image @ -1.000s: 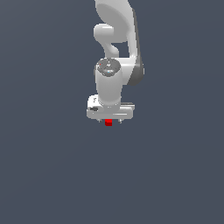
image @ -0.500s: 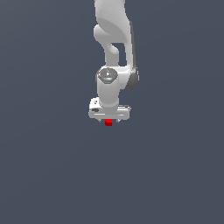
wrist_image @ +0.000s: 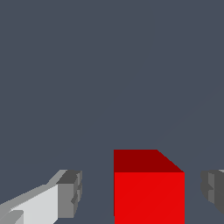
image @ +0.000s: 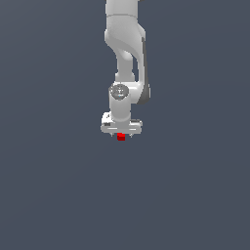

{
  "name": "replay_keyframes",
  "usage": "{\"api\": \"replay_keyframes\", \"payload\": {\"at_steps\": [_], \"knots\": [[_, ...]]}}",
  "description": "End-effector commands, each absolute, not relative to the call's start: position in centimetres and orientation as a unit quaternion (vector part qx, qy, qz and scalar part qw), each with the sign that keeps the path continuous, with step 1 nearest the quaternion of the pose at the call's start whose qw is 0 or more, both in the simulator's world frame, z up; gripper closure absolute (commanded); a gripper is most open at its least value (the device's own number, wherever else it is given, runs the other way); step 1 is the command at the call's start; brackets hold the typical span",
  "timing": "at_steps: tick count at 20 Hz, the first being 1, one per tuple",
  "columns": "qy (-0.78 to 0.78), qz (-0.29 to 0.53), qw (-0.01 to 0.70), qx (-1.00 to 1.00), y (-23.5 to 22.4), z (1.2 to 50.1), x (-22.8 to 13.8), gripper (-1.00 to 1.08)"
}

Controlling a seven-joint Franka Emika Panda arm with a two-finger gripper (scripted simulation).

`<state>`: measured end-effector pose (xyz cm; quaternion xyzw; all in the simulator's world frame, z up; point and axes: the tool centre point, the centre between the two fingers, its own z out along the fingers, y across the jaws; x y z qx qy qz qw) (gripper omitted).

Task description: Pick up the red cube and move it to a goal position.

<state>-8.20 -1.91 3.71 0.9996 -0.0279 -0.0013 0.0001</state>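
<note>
The red cube [image: 120, 137] is a tiny bright red block on the plain grey floor, directly under the white arm's hand. My gripper [image: 121, 133] points straight down over it, its fingers mostly hidden by the hand in the exterior view. In the wrist view the cube [wrist_image: 148, 192] sits between the two grey fingertips [wrist_image: 70, 192]. There is a gap on each side, wider on the side of that fingertip. My gripper [wrist_image: 142, 190] is open around the cube and does not touch it.
The plain grey floor [image: 58, 195] fills both views. No other objects, containers or edges show. The white arm [image: 126, 44] rises from the hand toward the top of the exterior view.
The hand has come down a little onto the cube, and the upper arm links have shifted. The cube has not moved.
</note>
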Motion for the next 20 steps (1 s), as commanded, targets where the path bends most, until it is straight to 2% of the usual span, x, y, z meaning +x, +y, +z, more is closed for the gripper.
{"api": "replay_keyframes", "payload": {"at_steps": [1,7,8,20], "knots": [[-0.029,0.0,0.0,1.0,-1.98,2.87,-8.7,-0.92],[-0.03,0.0,0.0,1.0,-2.03,2.04,-9.08,-0.92],[-0.03,0.0,0.0,1.0,-2.03,2.04,-9.08,1.08],[-0.03,0.0,0.0,1.0,-2.02,2.16,-9.09,1.08]]}}
